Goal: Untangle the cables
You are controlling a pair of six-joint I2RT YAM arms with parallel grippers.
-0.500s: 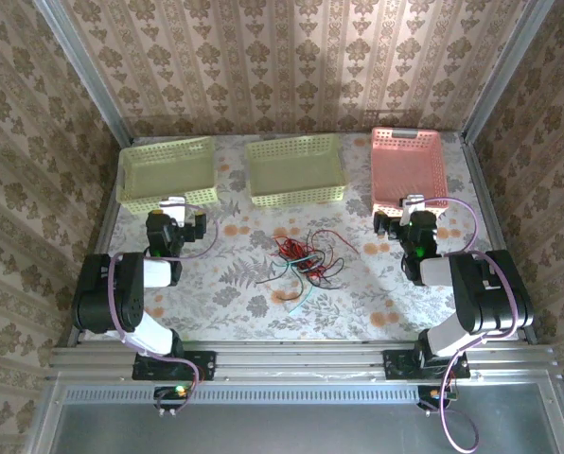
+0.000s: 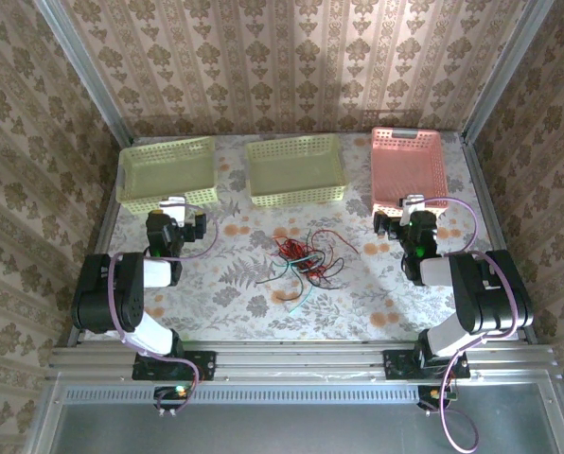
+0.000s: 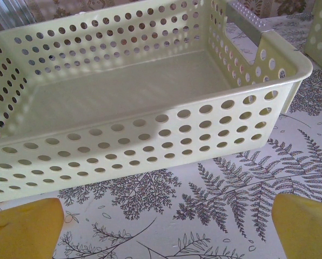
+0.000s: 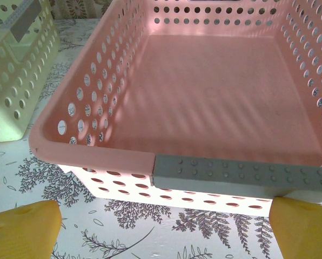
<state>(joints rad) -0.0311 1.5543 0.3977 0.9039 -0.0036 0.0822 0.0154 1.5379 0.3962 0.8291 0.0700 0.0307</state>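
Patterned wallpaper walls in a floral desk (image 2: 358, 303). The cables (image 2: 306, 255), a red, black and pale teal tangle, lie at the desk's centre, apart from both hands. The left hand (image 2: 178, 210), at their 9 o'clock, is released, its yellow fingertips (image 3: 20, 226) spread wide before a pale yellow basket (image 3: 150, 135). The right hand (image 2: 410, 210), at 3 o'clock, is likewise released, facing a pink basket (image 4: 96, 108). A second yellow basket (image 2: 296, 194) sits at 12 o'clock.
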